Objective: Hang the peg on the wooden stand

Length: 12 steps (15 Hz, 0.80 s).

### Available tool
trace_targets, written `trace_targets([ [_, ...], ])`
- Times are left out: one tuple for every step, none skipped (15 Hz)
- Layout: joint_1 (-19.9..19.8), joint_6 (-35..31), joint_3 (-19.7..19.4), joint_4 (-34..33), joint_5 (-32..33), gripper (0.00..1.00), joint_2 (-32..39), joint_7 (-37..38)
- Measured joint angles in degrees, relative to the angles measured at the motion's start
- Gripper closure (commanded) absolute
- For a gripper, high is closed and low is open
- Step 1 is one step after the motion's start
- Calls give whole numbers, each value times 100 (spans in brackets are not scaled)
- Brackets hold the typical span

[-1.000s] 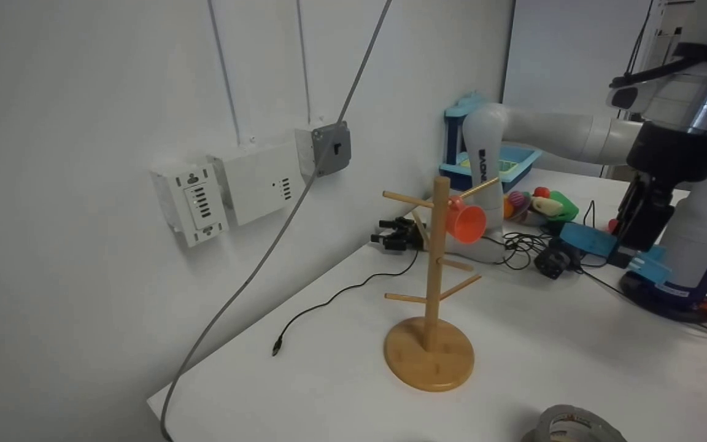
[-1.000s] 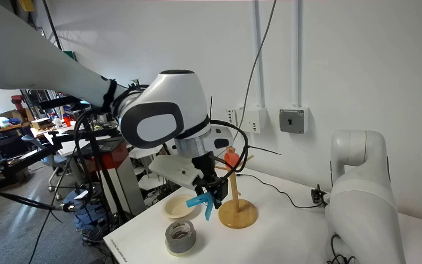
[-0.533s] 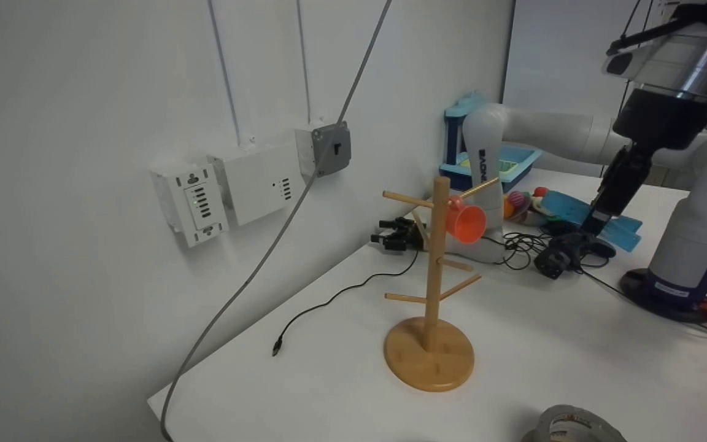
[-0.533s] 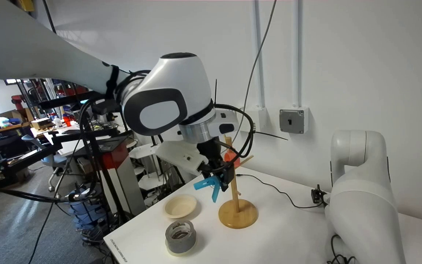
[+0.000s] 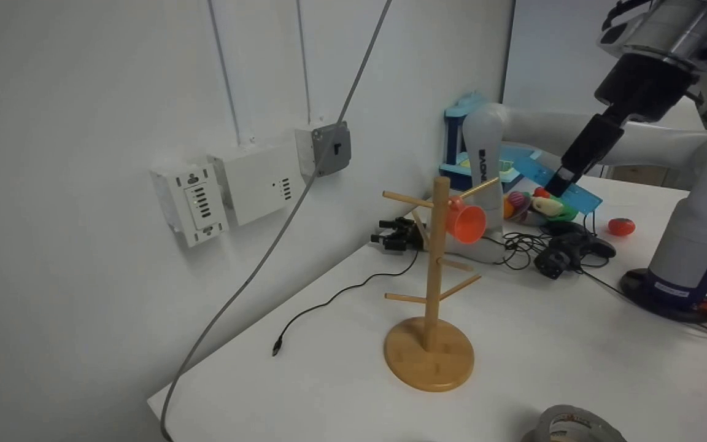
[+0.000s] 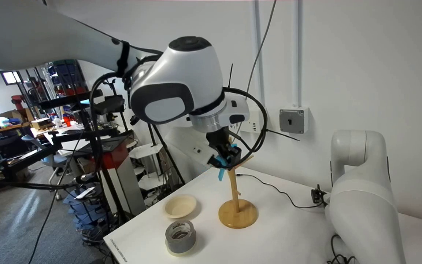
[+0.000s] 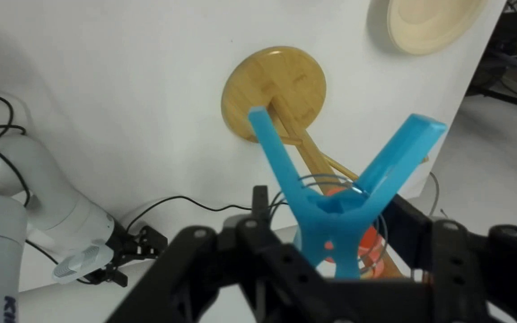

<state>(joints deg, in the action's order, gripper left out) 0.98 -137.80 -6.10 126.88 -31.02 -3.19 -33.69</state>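
Observation:
The blue peg (image 7: pixel 326 215) is gripped by my gripper (image 7: pixel 329 197), its two prongs spread wide in a V in the wrist view. It also shows at the fingertips in both exterior views (image 5: pixel 582 198) (image 6: pixel 221 174). The wooden stand (image 5: pixel 433 270) is upright on its round base, with several thin arms. It also shows in an exterior view (image 6: pixel 234 187) and in the wrist view (image 7: pixel 281 80). The peg is in the air, apart from the stand as far as I can see; the gripper covers the stand's upper part in an exterior view (image 6: pixel 229 157).
An orange cup-like thing (image 5: pixel 466 224) hangs on an upper arm of the stand. A tape roll (image 6: pixel 180 234) and a cream bowl (image 6: pixel 180 206) are on the table. A second white robot arm (image 6: pixel 361 190), a black controller (image 5: pixel 568 250) and cables lie behind and beside.
My gripper has risen with the peg in it and moved closer to the upper part of the stand. The stand and the orange thing have not moved.

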Motion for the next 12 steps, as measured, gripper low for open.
trace_targets([
  [-6, 0, -6, -50, -258, 64, 51, -205],
  [-16, 0, -6, -95, -477, 64, 101, -389],
  [-27, 0, -6, -136, -672, 64, 147, -552],
  [-40, 1, -6, -178, -856, 64, 194, -714],
  [-53, 2, -6, -217, -1010, 64, 236, -858],
  [-70, 2, -5, -253, -1148, 64, 282, -1000],
  [-88, 4, -5, -289, -1268, 64, 329, -1124],
  [-103, 10, -4, -321, -1367, 64, 375, -1235],
  [-120, 23, -1, -357, -1452, 64, 429, -1327],
  [-138, 40, 7, -389, -1530, 64, 487, -1408],
  [-151, 56, 15, -420, -1600, 64, 547, -1475],
  [-160, 61, 26, -443, -1659, 64, 607, -1531],
])
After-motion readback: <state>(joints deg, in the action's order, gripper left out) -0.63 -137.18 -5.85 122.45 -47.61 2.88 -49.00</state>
